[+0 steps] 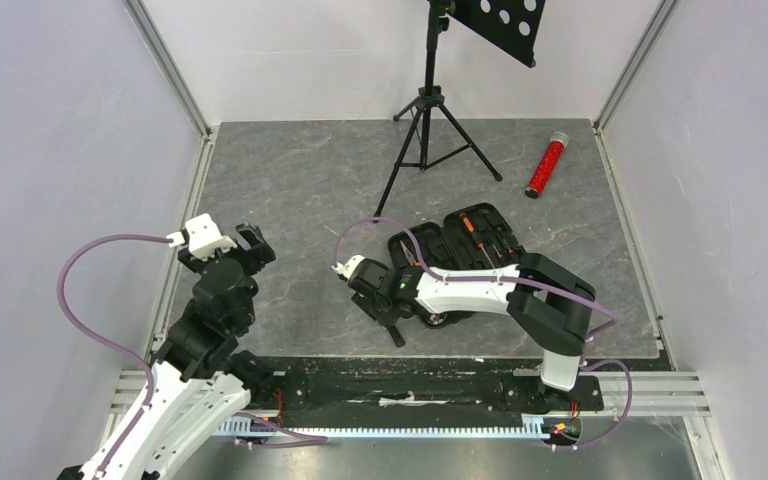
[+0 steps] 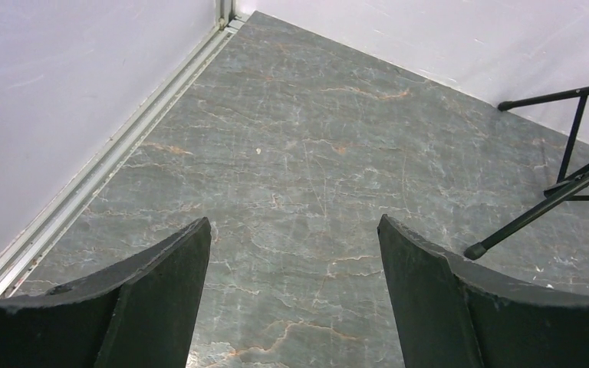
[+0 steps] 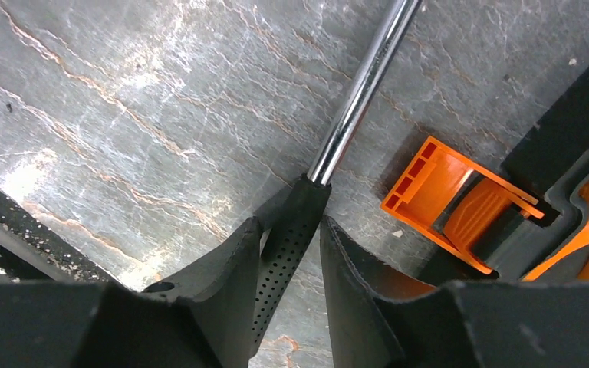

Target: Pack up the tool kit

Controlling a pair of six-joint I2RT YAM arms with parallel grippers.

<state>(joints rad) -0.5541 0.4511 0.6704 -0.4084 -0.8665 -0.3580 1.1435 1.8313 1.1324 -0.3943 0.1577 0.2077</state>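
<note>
- Tool kit (image 1: pixel 465 243): black plastic clamshell case with rounded corners, lying open at table centre. Orange-and-black tools sit in moulded slots, and there is an orange latch (image 3: pixel 445 192) at its edge.
- Chrome-shafted tool (image 3: pixel 360 84): polished round shaft and black dimpled grip, at the case's 7 o'clock.
- Right gripper (image 3: pixel 291 222): matte black fingers closing on that grip.
- Left gripper (image 2: pixel 295 230): jaws wide apart, holding nothing, at the table's 9 o'clock.
- Table (image 1: pixel 290 180): grey, veined, stone-look.
</note>
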